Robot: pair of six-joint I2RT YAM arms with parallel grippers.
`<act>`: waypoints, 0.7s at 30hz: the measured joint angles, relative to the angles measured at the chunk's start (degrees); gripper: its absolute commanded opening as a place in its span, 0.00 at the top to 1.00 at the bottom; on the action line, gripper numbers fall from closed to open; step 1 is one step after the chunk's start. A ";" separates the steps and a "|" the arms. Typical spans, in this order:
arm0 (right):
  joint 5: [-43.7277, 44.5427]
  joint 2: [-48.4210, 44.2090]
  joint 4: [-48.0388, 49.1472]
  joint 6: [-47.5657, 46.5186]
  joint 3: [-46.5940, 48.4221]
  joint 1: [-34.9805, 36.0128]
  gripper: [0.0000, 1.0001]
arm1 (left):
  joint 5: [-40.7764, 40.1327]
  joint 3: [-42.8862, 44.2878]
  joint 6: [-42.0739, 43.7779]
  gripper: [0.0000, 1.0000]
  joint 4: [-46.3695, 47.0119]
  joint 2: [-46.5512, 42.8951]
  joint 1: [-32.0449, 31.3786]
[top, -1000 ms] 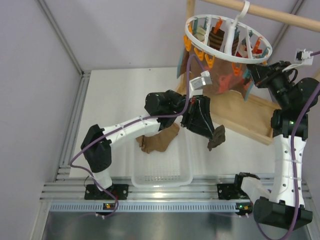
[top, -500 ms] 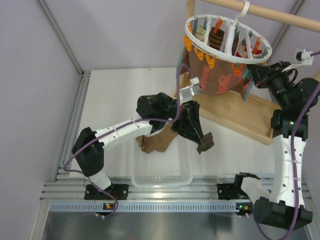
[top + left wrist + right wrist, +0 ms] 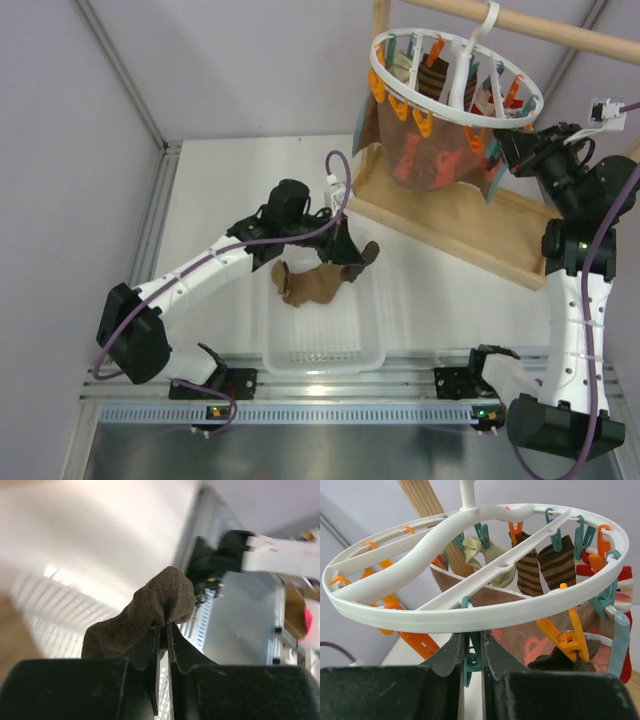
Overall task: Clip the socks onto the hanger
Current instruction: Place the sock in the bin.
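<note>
My left gripper (image 3: 352, 256) (image 3: 163, 628) is shut on a dark brown sock (image 3: 369, 251) (image 3: 150, 611) and holds it just above the basket's far right corner. A tan sock (image 3: 308, 283) lies inside the basket. The white ring hanger (image 3: 455, 76) (image 3: 470, 612) hangs by its hook from the wooden rod at the upper right. My right gripper (image 3: 501, 150) (image 3: 474, 636) is shut on a teal peg (image 3: 473, 656) under the ring's near rim. Striped brown socks (image 3: 540, 571), a cream sock (image 3: 490, 560) and a dark sock (image 3: 560, 662) hang from pegs.
A white slatted basket (image 3: 325, 352) sits at the near middle of the table. A wooden frame base (image 3: 455, 228) runs diagonally under the hanger. A reddish-brown printed cloth (image 3: 430, 152) hangs below the ring. Grey walls close in the left and back.
My left arm has swung left and back from beneath the hanger to the basket's far edge, carrying the dark sock with it. The right arm has not moved.
</note>
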 measured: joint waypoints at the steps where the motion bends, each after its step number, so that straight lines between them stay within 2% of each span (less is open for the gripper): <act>1: 0.02 0.00 -0.04 0.00 0.00 0.00 1.00 | -3.96 -0.09 -1.20 1.00 -3.56 0.57 0.79; 4: 0.02 0.02 -0.07 0.00 0.00 0.00 1.00 | -15.91 -0.74 -6.45 1.00 -12.90 1.70 2.27; 7: 0.09 0.04 -0.07 0.00 0.00 0.00 1.00 | -24.02 -2.32 -13.86 1.00 -19.71 2.03 1.99; 14: 0.28 0.04 -0.09 0.00 -0.02 0.00 1.00 | -26.47 -7.02 -28.89 1.00 -22.93 7.69 1.73; 17: 0.44 0.11 -0.11 -0.07 -0.02 0.00 1.00 | -26.23 -6.99 -32.50 0.88 -21.84 11.67 1.73; 18: 0.46 0.15 -0.13 -0.28 -0.02 0.00 1.00 | -26.14 -6.99 -33.46 0.75 -21.29 13.00 1.75; 21: 0.46 0.24 -0.24 -0.76 -0.02 0.00 1.00 | -25.64 -6.10 -35.06 0.65 -20.09 15.58 1.75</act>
